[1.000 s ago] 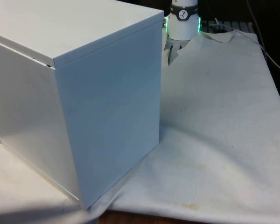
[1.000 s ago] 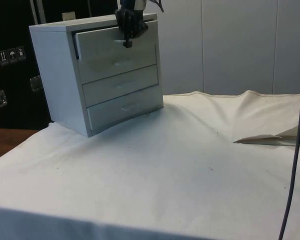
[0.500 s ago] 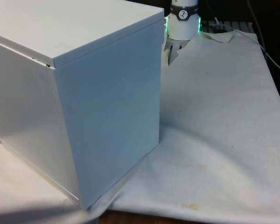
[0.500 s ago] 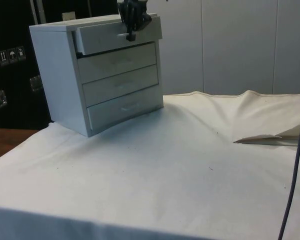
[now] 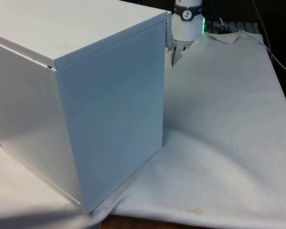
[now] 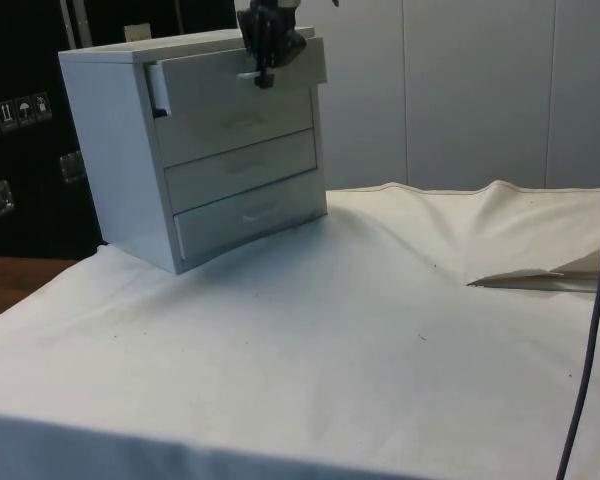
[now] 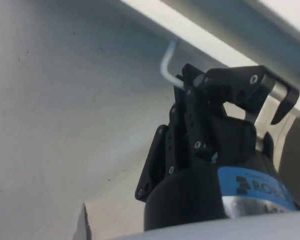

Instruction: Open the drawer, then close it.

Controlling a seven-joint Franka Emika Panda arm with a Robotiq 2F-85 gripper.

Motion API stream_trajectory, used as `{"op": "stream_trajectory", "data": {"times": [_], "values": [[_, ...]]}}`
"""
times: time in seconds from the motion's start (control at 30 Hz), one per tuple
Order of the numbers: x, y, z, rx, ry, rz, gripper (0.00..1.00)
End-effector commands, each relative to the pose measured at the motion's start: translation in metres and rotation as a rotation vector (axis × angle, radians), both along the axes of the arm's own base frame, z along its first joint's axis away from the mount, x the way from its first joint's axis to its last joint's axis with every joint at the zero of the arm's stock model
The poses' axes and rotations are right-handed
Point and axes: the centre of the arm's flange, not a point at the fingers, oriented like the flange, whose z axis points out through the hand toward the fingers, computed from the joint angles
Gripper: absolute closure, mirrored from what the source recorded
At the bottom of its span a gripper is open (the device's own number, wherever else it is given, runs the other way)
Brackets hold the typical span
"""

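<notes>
A white chest of drawers (image 6: 120, 150) stands on the cloth and turns its blank back and side (image 5: 86, 95) to the front view. In the side view its top drawer (image 6: 205, 82) is pulled out a little from the several drawers below it. My black gripper (image 6: 264, 72) is at the drawer's front, shut on the thin bar handle (image 7: 169, 62). In the wrist view the gripper (image 7: 215, 82) clamps that handle just in front of the drawer face. A narrow strip of the drawer's front (image 5: 168, 29) sticks out past the chest's far corner in the front view.
The white cloth (image 6: 330, 340) covers the table, with a raised fold (image 6: 540, 275) at the side view's right. A dark cable (image 6: 592, 340) hangs down near that edge. Bare wood (image 6: 0, 285) shows beside the chest.
The top drawer has slid further out of the chest, with my gripper moving along with its handle. Its front edge now shows past the chest's corner in the front view.
</notes>
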Motion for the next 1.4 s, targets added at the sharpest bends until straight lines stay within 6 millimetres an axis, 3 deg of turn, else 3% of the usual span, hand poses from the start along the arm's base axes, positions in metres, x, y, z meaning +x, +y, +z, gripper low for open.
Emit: {"op": "stream_trajectory", "data": {"times": [0.0, 0.17, 0.33, 1.37], "values": [[-0.005, -0.001, 0.003, -0.010, -0.011, 0.000, 1.00], [-0.009, 0.003, 0.000, 0.006, -0.001, 0.003, 1.00], [-0.028, 0.010, 0.000, 0.007, -0.007, 0.009, 1.00], [-0.101, 0.037, -0.006, 0.044, -0.015, 0.043, 1.00]]}}
